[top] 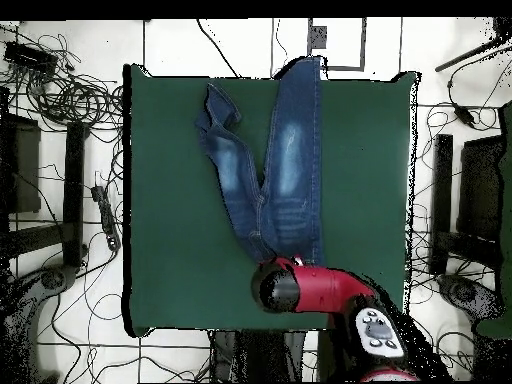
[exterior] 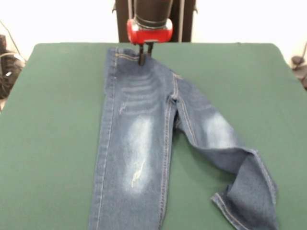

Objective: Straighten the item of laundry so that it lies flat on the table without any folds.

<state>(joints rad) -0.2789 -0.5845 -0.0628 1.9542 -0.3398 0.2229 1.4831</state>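
The blue denim jeans [exterior: 139, 139] lie on the dark green table [exterior: 53, 124], waistband at the far side. One leg runs straight toward the near edge and off the picture's bottom. The other leg angles right, and its lower part is folded back over itself [exterior: 249, 191]. My gripper [exterior: 145, 56] hangs from the red wrist at the waistband, fingers close together and pinching the denim. In the overhead view the jeans [top: 292, 150] lie above the red arm [top: 320, 288], which hides the gripper. The folded leg [top: 218, 115] points up-left there, and the straight leg's hem reaches the table's [top: 170, 230] top edge.
The black pedestal [exterior: 153, 21] stands behind the table's far edge. Tangled cables [top: 70, 90] and dark stands [top: 470, 200] lie on the floor on both sides of the table. Broad green felt shows on both sides of the jeans.
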